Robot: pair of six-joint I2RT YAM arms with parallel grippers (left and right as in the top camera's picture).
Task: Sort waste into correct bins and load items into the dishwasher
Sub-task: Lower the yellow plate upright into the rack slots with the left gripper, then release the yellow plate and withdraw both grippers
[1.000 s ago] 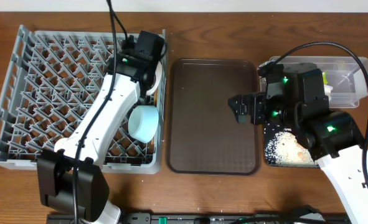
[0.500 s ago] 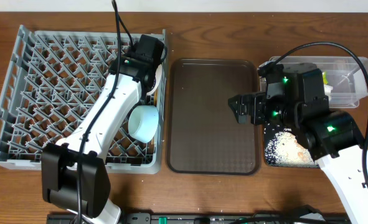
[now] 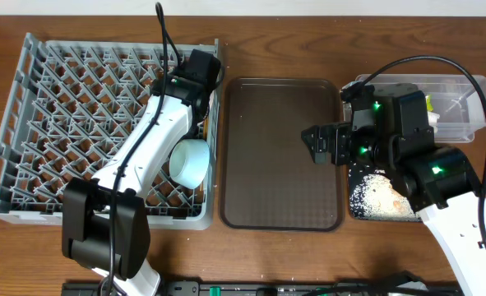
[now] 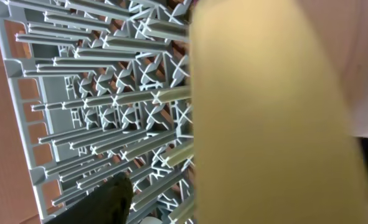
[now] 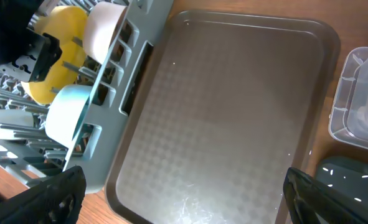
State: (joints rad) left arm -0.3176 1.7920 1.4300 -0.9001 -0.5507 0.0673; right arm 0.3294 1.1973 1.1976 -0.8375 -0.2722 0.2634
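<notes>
The grey dishwasher rack fills the left of the table. At its right edge stand a yellow plate, a white bowl and a light blue bowl, all on edge between pegs. My left gripper is open around the plate; a gap shows between its left finger and the plate. The open right gripper hovers over the brown tray and holds nothing. Rice scraps lie in the black tray. A green-yellow wrapper and white paper sit in the clear tub.
The brown serving tray lies between the rack and the two bins. The left arm stretches diagonally over the rack's right half. The right arm's body covers part of the black tray. A black strip runs along the table's front edge.
The left wrist has shifted slightly toward the rack's right rim. The right arm, the bowls and the bins have not moved.
</notes>
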